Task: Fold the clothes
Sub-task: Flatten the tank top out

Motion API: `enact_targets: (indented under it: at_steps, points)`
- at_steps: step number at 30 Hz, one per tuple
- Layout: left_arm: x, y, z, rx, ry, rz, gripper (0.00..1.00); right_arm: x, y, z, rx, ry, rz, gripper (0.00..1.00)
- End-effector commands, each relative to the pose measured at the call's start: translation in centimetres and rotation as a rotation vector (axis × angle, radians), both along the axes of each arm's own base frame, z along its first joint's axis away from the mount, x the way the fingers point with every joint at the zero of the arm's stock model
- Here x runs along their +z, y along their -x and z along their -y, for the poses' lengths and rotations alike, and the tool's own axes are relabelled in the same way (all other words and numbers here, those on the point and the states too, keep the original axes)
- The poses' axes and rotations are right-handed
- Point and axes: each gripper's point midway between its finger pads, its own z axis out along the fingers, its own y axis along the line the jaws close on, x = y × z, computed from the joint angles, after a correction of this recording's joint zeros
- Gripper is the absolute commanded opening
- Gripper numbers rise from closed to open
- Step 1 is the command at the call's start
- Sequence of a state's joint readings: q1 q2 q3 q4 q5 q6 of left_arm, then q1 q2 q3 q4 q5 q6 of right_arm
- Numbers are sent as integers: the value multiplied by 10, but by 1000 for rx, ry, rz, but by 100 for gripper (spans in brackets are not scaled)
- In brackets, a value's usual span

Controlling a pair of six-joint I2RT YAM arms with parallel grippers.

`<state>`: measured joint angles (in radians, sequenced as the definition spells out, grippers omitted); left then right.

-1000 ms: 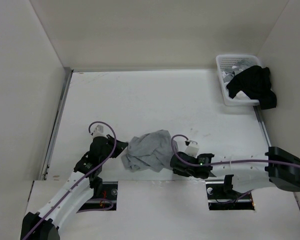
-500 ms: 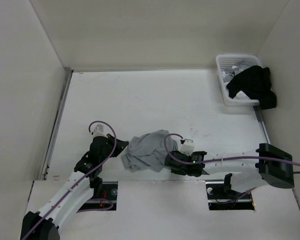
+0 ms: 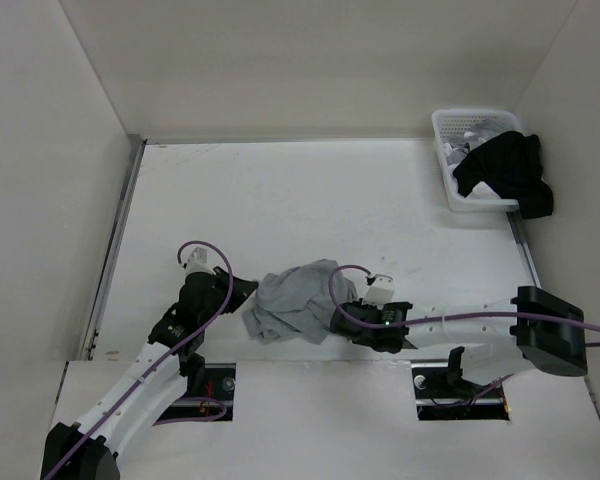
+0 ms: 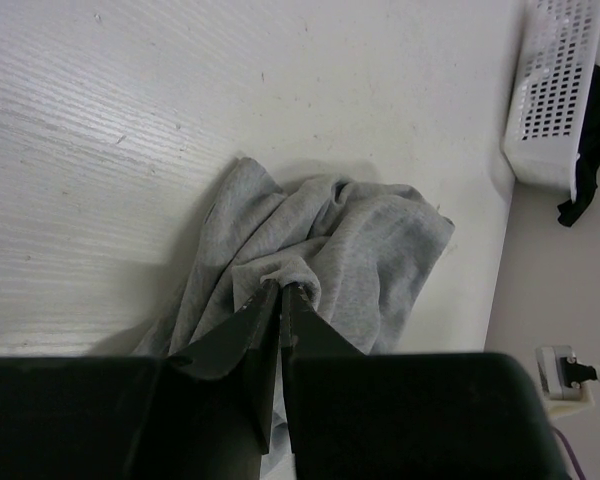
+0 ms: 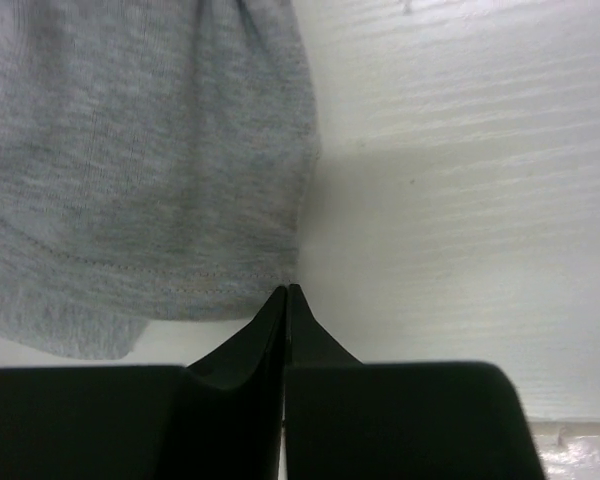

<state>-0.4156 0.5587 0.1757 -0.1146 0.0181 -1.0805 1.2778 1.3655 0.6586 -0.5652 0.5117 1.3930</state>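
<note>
Grey tank top [image 3: 298, 298] pinched by slightly raised left tool [image 4: 281, 292]; right tool [image 5: 285, 293] closed.

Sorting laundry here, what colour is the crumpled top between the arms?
Light grey; the top shows best in the left wrist view.

No readable text, labels, numbers or signs anywhere.

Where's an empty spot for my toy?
Free: the bare table between the grey tank top and the back wall, left of the white basket. Crowded: the near edge, where the left end effector and right end effector flank it.
</note>
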Motion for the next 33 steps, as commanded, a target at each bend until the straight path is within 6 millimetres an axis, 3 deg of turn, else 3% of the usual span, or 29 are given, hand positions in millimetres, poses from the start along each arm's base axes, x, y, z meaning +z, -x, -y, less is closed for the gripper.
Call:
enact_targets:
  at_steps: [1,4,5,7,11,12,13,14,19,21,25,28,31,33]
  points:
    - [12,-4,5,-18,19,51,3,30,-19,3,-36,-12,130,0]
    - [37,-14,6,-11,31,111,2,77,-37,13,-34,-35,274,0]
    - [53,-19,9,-18,40,151,1,93,-41,16,-32,-39,316,0]
    - [95,-31,14,-19,54,249,0,144,-55,30,-29,-33,446,0]
    - [205,-46,7,51,98,481,0,274,-76,73,-86,-56,720,0]
    - [229,-46,4,68,110,528,0,308,-80,87,-114,-62,786,0]
    - [266,-44,-1,89,134,603,0,349,-83,101,-144,-75,859,0]
    - [292,-41,-4,102,153,650,0,373,-83,107,-158,-89,899,0]
    - [439,-8,-35,187,249,937,0,524,-76,146,-180,-233,1183,0]
    - [488,10,-49,216,247,1043,0,569,-70,159,-194,-248,1271,0]
    - [549,43,-74,281,235,1169,0,620,-64,163,-176,-203,1337,0]
    - [571,60,-85,309,216,1217,0,639,-61,149,-128,-208,1372,0]
    - [557,40,-85,334,163,1166,0,634,-65,125,-88,-176,1390,0]
    - [520,2,-76,339,119,1058,0,625,-77,118,-114,-110,1406,0]
